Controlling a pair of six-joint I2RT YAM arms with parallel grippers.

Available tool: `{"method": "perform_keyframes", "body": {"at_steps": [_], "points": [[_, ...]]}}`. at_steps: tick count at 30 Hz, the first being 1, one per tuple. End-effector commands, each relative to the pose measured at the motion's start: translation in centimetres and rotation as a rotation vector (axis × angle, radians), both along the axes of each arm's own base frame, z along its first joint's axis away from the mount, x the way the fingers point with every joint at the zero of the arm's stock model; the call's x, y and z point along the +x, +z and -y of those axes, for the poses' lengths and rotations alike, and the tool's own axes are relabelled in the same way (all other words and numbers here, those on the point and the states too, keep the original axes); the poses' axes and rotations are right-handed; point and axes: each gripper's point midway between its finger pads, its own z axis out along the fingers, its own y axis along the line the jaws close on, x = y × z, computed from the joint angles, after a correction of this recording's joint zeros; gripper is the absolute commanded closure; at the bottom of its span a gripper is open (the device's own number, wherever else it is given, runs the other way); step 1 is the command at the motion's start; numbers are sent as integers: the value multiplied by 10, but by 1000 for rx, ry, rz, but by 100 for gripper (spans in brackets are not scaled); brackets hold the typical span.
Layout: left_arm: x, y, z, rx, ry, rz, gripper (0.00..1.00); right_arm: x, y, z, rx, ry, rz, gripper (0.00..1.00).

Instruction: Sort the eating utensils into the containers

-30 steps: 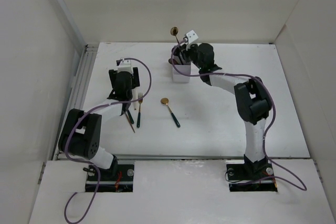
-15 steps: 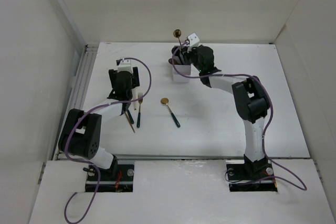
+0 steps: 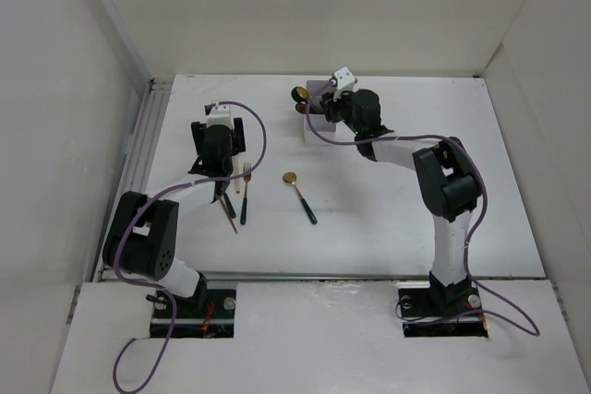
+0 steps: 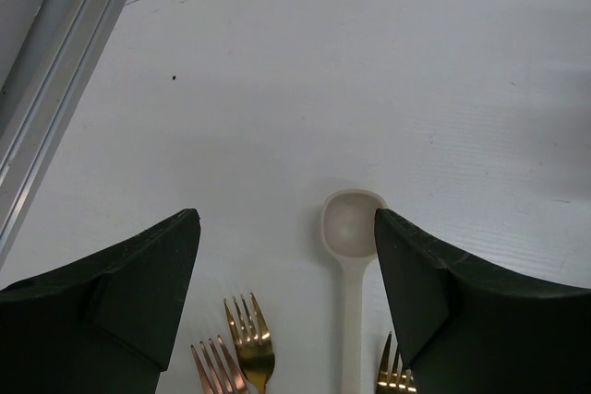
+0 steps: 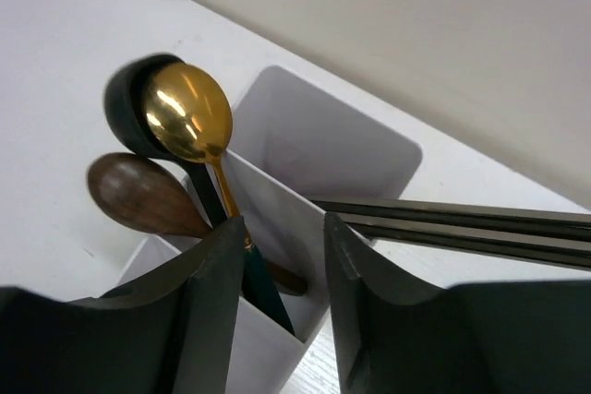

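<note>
1. White walls close in a white surface [image 3: 388, 182], and both arms are bolted at its near edge.
2. At the far middle of the surface stands the white container [image 3: 319, 133]. The right arm [image 3: 443, 182] reaches over to it.
3. In the right wrist view, three spoon heads stick up out of one compartment of the container [image 5: 314, 149] and lean together. They are a gold spoon [image 5: 187, 113], a black spoon [image 5: 129, 103] behind it, and a brown wooden spoon [image 5: 138, 193] beside them.
4. Dark chopsticks [image 5: 462, 223] stretch from the container's rim out to the edge of that view.
5. The gold spoon's dark handle runs down between the right fingers [image 5: 203, 302]. These stand a narrow gap apart, and I cannot tell whether they pinch the handle.
6. The left arm [image 3: 218, 145] hangs low over the left part of the surface. The left fingers [image 4: 129, 302] are spread wide with nothing held.
7. A pale spoon [image 4: 349, 228] lies flat on the surface under that gap, its bowl pointing far.
8. A gold fork [image 4: 249, 343] and a copper-toned fork [image 4: 214, 368] lie just beside it, and a second gold fork [image 4: 395, 377] peeks in at the edge.
9. A loose gold spoon [image 3: 300, 196] with a dark handle lies near the middle of the surface, well apart from the container.
</note>
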Motion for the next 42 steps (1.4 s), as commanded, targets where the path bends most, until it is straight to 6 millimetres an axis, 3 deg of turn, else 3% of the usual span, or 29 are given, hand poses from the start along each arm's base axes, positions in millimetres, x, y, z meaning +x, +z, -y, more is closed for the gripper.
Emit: {"method": "perform_keyframes", "body": {"at_steps": [1,4,6,8,9,12,14,17,18,20,23,29,33,38,40,42], "points": [[1,31,0,-17,4,94,26,-11,93,5,85,21,176,55],[-2,30,1,-19,-5,93,26,-28,114,-6,80,48,158,42],[-1,32,1,-22,-5,102,26,-42,101,-7,5,37,24,33],[-2,34,0,-16,-7,109,26,-58,97,-21,-51,36,-69,31],[-4,38,0,-20,-7,124,26,-77,63,-19,-139,30,-207,30],[-8,36,0,-23,-16,126,26,-123,22,-35,-278,59,-377,30],[-11,35,-1,-23,-16,126,26,-167,-13,-40,-376,107,-519,29],[-16,33,-6,-46,2,128,26,-209,-42,-49,-392,158,-651,29],[-18,33,-7,-55,4,131,26,-218,-55,-42,-393,145,-687,29],[-21,34,-11,-74,19,139,26,-233,-61,-48,-356,138,-717,29],[-29,30,-17,-80,30,135,26,-242,-79,-51,-338,125,-779,31],[-42,28,-18,-71,26,138,25,-260,-121,-53,-461,104,-818,36],[-49,25,-7,-73,-7,135,25,-260,-121,-58,-420,92,-803,39],[-55,20,-10,-67,2,125,25,-258,-117,-46,-399,7,-794,42],[-55,20,-10,-67,2,125,25,-257,-108,-44,-392,0,-780,42],[-55,20,-10,-67,2,125,25,-254,-90,-59,-371,47,-743,42]]}}
